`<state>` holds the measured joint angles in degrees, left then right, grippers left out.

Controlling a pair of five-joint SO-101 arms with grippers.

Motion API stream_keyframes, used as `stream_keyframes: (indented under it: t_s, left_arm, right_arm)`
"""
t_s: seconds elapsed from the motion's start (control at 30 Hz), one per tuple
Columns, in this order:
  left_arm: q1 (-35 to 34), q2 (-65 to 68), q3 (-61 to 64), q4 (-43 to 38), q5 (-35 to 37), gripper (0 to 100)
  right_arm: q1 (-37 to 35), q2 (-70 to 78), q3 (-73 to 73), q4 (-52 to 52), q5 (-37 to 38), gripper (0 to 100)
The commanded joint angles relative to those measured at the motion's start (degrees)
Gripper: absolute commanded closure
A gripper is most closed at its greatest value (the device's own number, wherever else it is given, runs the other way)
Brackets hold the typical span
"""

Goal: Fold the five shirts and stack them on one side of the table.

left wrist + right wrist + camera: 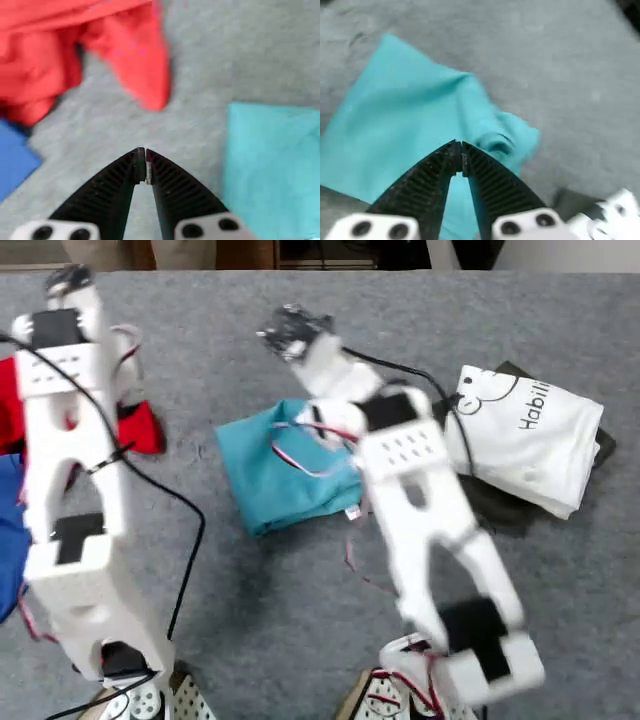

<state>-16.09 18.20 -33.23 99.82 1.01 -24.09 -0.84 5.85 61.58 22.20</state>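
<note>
A folded teal shirt (275,475) lies mid-table; it also appears as the teal shirt (405,130) and the teal shirt (272,165). My right gripper (459,151) is shut with nothing in it, held above that shirt; from above the right gripper (290,332) only appears past the shirt's far edge. A crumpled red shirt (55,60) and a blue shirt (15,162) lie at the left; my left gripper (145,162) is shut and empty over bare table between the red and teal shirts. A folded white shirt (530,430) rests on a black shirt (495,505) at the right.
The grey table (290,620) has free room in front of the teal shirt, between the two arm bases. Loose cables (185,540) hang from both arms. The red shirt (140,428) and blue shirt (10,525) lie partly under the left arm (70,450).
</note>
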Motion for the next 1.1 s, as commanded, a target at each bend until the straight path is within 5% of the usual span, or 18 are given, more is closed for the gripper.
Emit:
stream_keyframes:
  t_s: [0.0, 0.2, 0.63, 0.77, 1.07]
  left_arm:
    - [-5.4, -6.1, 9.6, -4.5, -3.5, 98]
    - [-10.0, -8.4, 28.6, -16.8, -3.8, 98]
    - [-5.8, -13.6, 55.2, -43.5, -3.7, 98]
    - [-3.0, -13.3, 59.3, -48.7, -3.7, 98]
    - [-2.4, -13.3, 60.0, -49.2, -3.8, 98]
  right_arm:
    - [-2.3, 12.4, -13.7, 5.3, -0.8, 99.4]
    - [1.5, 32.7, -35.1, 9.7, -0.6, 99.4]
    - [11.8, 68.3, -88.7, 14.8, 4.8, 99.3]
    - [10.2, 71.8, -102.3, 17.1, 8.8, 99.3]
    - [6.7, 57.9, -100.4, 36.5, 11.1, 99.4]
